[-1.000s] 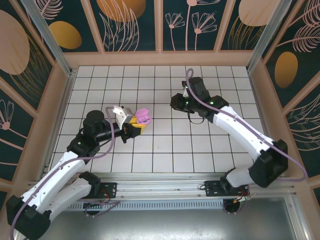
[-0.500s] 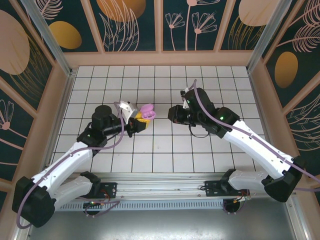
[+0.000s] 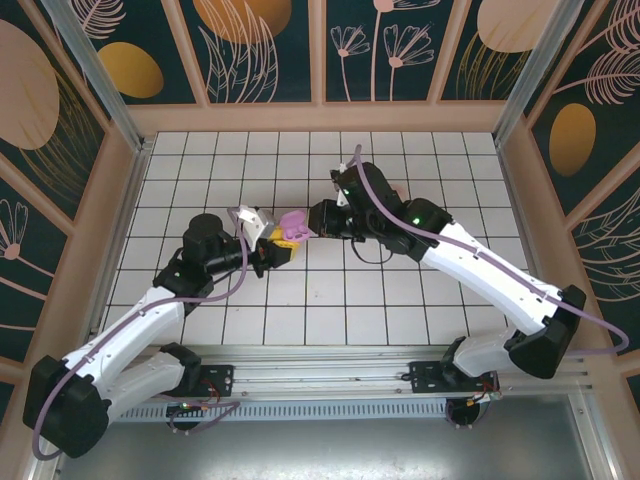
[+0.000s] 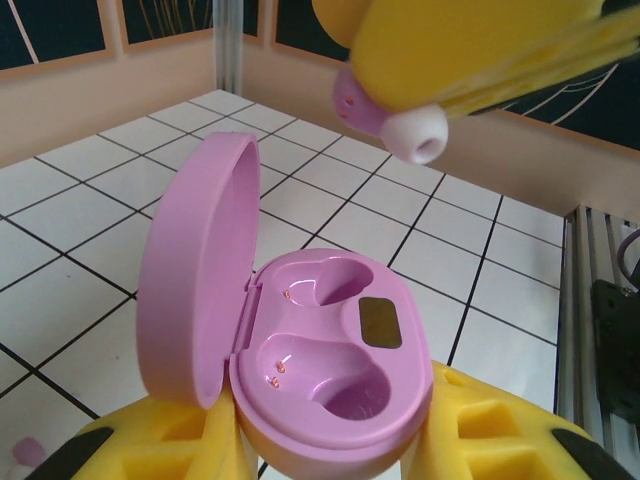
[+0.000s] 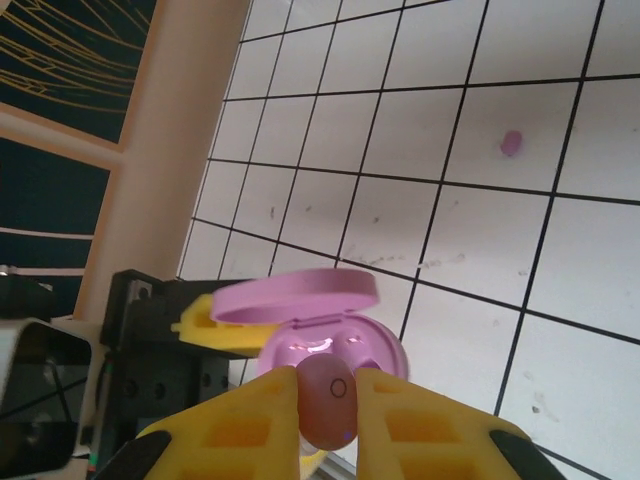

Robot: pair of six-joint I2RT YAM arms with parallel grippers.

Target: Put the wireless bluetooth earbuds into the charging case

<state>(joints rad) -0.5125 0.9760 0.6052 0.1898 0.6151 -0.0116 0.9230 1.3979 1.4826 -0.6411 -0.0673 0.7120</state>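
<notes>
My left gripper (image 4: 330, 445) is shut on the pink charging case (image 4: 335, 375), yellow fingers on both sides of its base. The lid (image 4: 200, 270) stands open and both sockets are empty. Just above the case, my right gripper (image 5: 327, 415) is shut on a pink earbud (image 5: 325, 400). In the left wrist view that earbud (image 4: 385, 110) hangs over the case with its white tip pointing down. From above, the case (image 3: 291, 223) sits between the left gripper (image 3: 275, 245) and the right gripper (image 3: 315, 218), mid-table.
A tiny pink bit (image 5: 511, 143) lies loose on a white tile beyond the case. Another pale bit (image 4: 25, 452) shows on the floor by my left fingers. Wooden walls (image 3: 130, 170) ring the tiled floor (image 3: 400, 290), and a metal rail (image 3: 330, 365) runs along the near edge.
The right arm has swung left with the earbud, from about a tile away to right over the open case. The left arm lowered the case slightly, then held still.
</notes>
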